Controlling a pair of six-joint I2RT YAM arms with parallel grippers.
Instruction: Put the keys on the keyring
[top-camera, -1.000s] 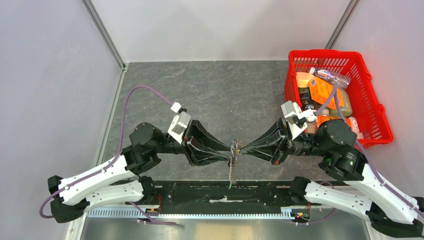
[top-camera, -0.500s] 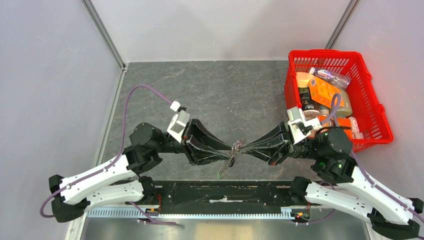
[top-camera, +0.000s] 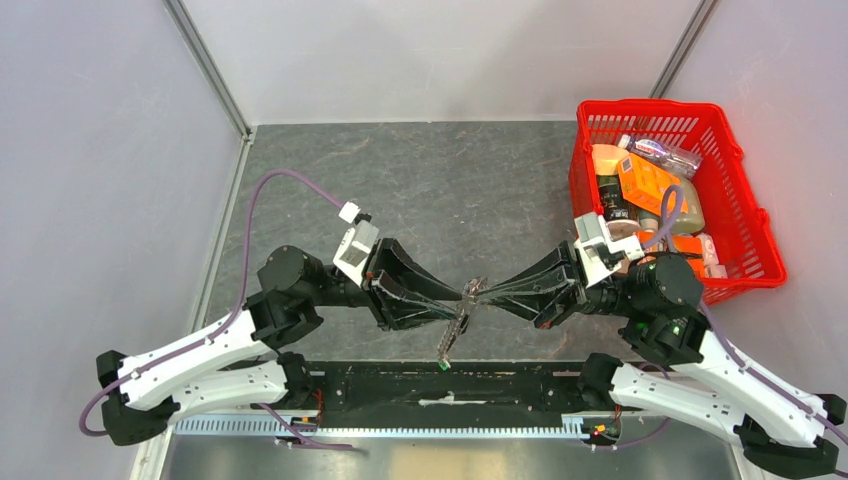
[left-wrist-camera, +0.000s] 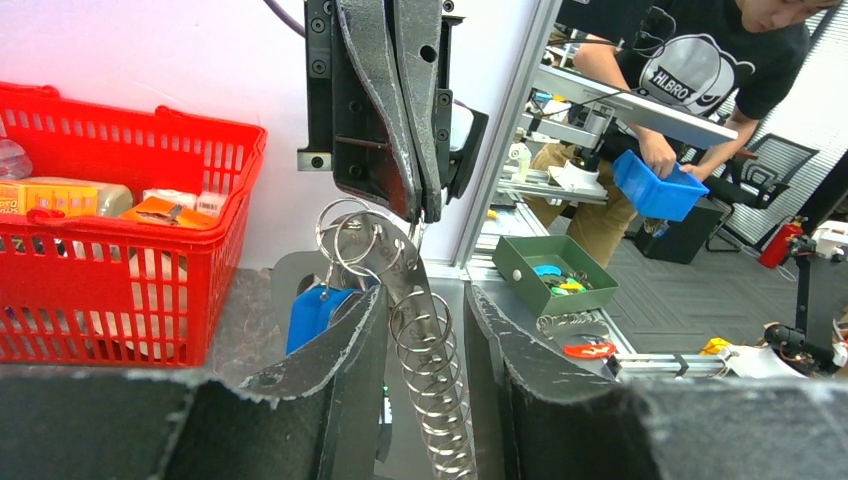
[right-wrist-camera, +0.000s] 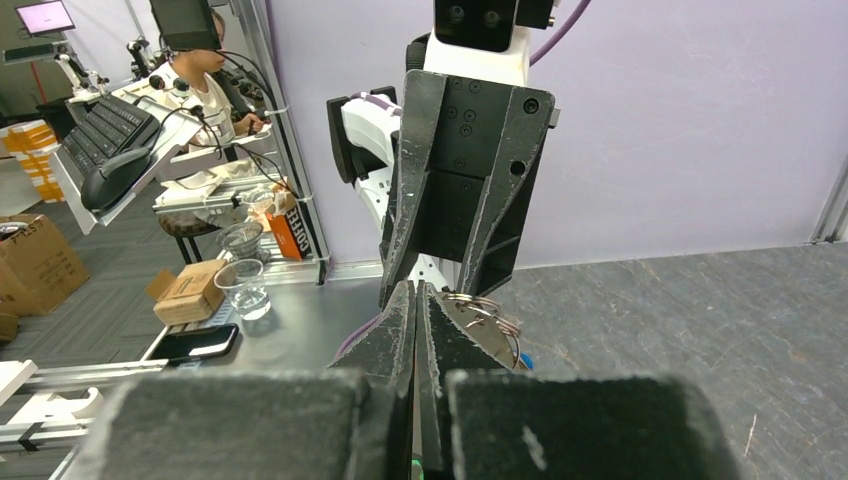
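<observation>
Both grippers meet tip to tip in mid-air over the grey table. My right gripper (top-camera: 479, 292) (right-wrist-camera: 413, 288) is shut, pinching the top of the silver keyring (top-camera: 470, 293) (left-wrist-camera: 385, 250) (right-wrist-camera: 478, 312). The keyring's coiled chain (top-camera: 452, 335) (left-wrist-camera: 430, 350) slants down to the left and ends in a green tag (top-camera: 441, 366). My left gripper (top-camera: 462, 297) (left-wrist-camera: 425, 292) has its jaws parted; the chain passes between them with a gap on one side. A blue-capped key (left-wrist-camera: 312, 312) hangs from small rings (left-wrist-camera: 345, 235) behind my left finger. No other keys show.
A red basket (top-camera: 650, 104) (left-wrist-camera: 130, 200) full of packets stands at the right rear of the table. The black base rail (top-camera: 450, 385) lies just below the hanging tag. Metal frame posts rise at the back corners.
The right arm turned and shifted slightly right. The chain, hanging straight down before, now slants to the lower left. The left arm has stayed still.
</observation>
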